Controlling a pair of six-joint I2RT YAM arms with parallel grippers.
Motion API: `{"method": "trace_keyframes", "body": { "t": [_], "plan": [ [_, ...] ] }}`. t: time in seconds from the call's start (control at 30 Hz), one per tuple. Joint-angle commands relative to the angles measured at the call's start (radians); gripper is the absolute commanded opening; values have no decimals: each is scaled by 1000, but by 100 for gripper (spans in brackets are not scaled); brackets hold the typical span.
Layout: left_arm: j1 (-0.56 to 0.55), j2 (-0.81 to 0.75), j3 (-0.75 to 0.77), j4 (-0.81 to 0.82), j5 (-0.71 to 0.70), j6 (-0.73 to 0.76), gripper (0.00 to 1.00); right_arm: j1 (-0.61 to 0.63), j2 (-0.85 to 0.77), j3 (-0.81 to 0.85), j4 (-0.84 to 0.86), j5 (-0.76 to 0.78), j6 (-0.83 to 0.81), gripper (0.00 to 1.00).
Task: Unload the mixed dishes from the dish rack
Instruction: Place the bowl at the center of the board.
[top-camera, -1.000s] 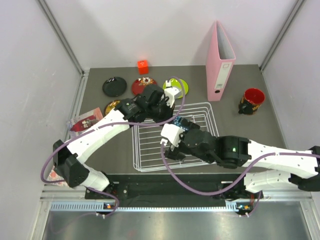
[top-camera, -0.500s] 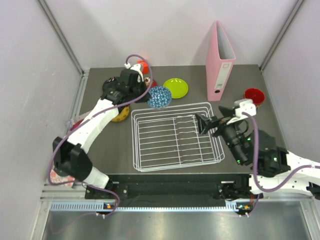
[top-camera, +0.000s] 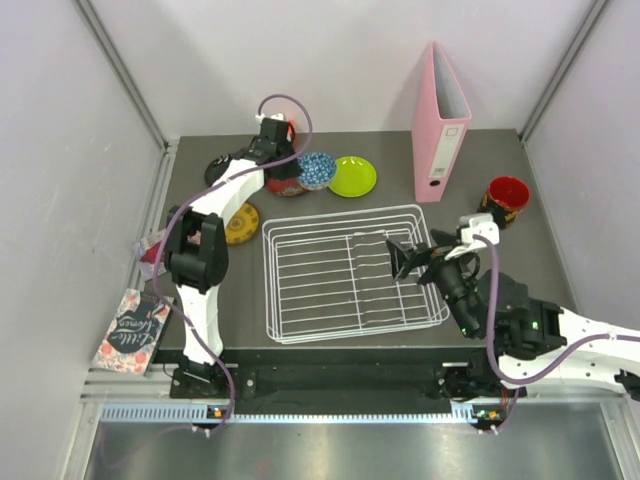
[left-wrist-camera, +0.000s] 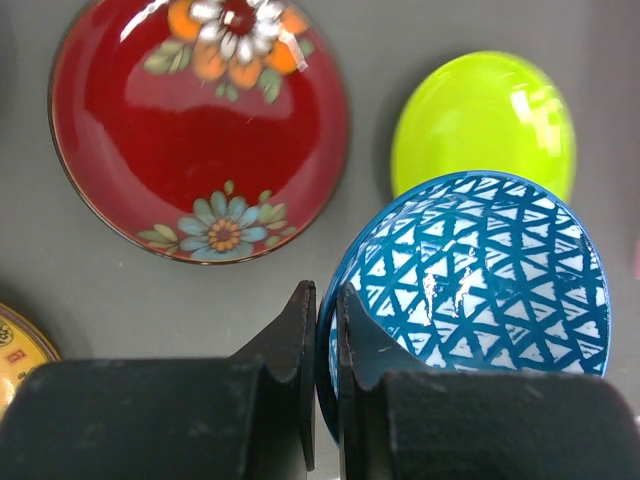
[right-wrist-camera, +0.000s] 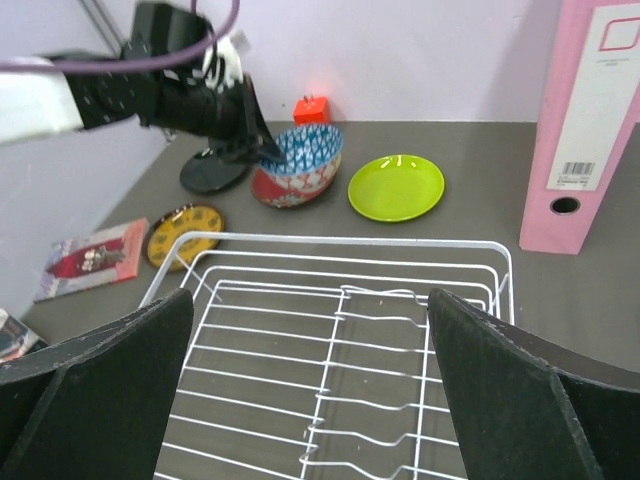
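**Rack bare, last bowl arriving among the plates**

The dark grey surface (top-camera: 470, 165) carries everything. The white wire dish rack (top-camera: 340, 275) sits in the middle of it and holds no dish, so the unloading looks all but done. A pink ring binder (top-camera: 440, 115) stands upright beyond the rack's far right corner and is no part of the job.

The left arm (top-camera: 215, 200) reaches to the far row. Its jaws are pinched shut on the rim of the blue-white patterned bowl (left-wrist-camera: 480, 270), one finger inside the wall and one outside. That is a sensible hold for a thin-walled dish too wide to span. The bowl hangs tilted at the gap between two plates, and I cannot tell whether it touches the surface yet. The spot probably keeps the unloaded dishes grouped behind the rack.

The right arm (top-camera: 530, 325) holds its jaws spread wide and empty over the rack's right half. It appears to have nothing there to pick.

The dark red flowered plate (left-wrist-camera: 200, 120) lies to one side of the bowl and the lime green plate (left-wrist-camera: 485, 110) to the other, both flat. The black plate (right-wrist-camera: 210, 175) and the gold patterned plate (top-camera: 240, 222) lie further left. The red-and-dark cup (top-camera: 503, 200) stands alone well to the right. A small orange-red cube (right-wrist-camera: 311, 108) sits at the back wall.
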Motion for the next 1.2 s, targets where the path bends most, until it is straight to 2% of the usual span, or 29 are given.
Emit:
{"method": "trace_keyframes", "body": {
  "t": [0.0, 0.3, 0.83, 0.87, 0.9, 1.03, 1.17],
  "plan": [
    [10, 28, 41, 63, 14, -8, 0, 1, -34, -8, 50, 48, -3, 100],
    [13, 70, -64, 112, 101, -3, 0, -1, -22, -35, 102, 65, -60, 100],
    [13, 92, -161, 75, 104, 20, 0, -10, 6, -67, 156, 70, -92, 100],
    [13, 81, -167, 75, 101, 20, 3, -11, 9, -68, 158, 69, -92, 100],
    [13, 75, -176, 75, 103, 20, 15, -13, 9, -68, 156, 70, -90, 100],
    [13, 30, -178, 58, 100, 25, 39, -14, 16, -65, 159, 65, -95, 100],
    [13, -7, -167, 24, 91, 31, 51, -13, 18, -67, 168, 62, -94, 100]
  ]
}}
